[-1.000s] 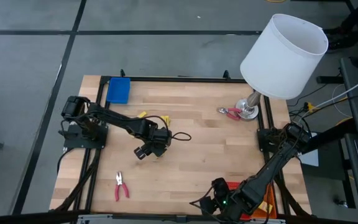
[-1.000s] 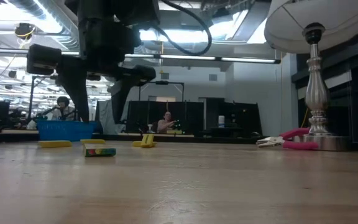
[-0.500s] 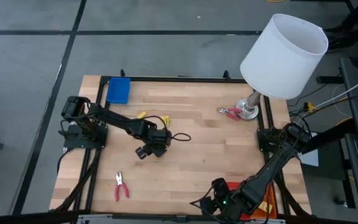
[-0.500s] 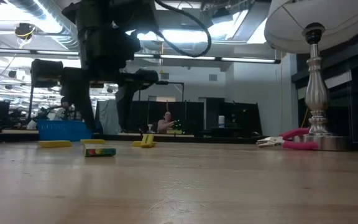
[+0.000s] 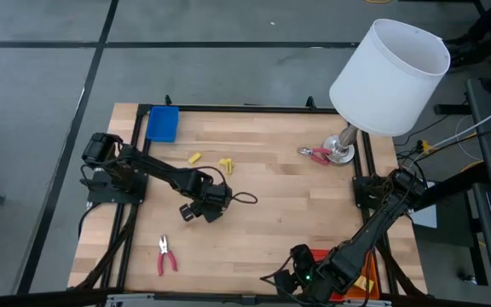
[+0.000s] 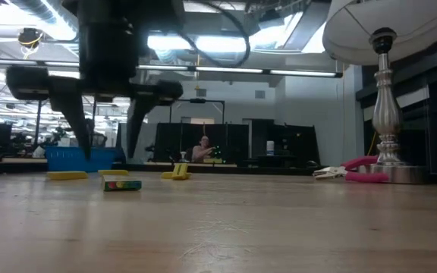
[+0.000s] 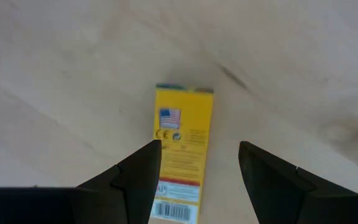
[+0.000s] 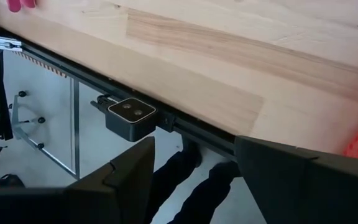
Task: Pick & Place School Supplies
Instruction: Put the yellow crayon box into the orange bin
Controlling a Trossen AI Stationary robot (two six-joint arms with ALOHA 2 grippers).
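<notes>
Left hand (image 7: 197,163): fingers apart, has shifted toward the desk's (image 5: 297,213) near-left since a second ago, now poised over the yellow packet (image 7: 182,149) lying flat mid-desk; grasp likely imminent. Right hand (image 8: 194,171): fingers apart, parked off the near edge.

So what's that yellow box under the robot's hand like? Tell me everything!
The yellow box is a small, flat rectangular packet, likely card, with a tiny flag, printed text, a white barcode label and a green edge. It lies flat on the wooden table. The open left gripper hangs right above it, one finger on each side, not yet touching it.
</notes>
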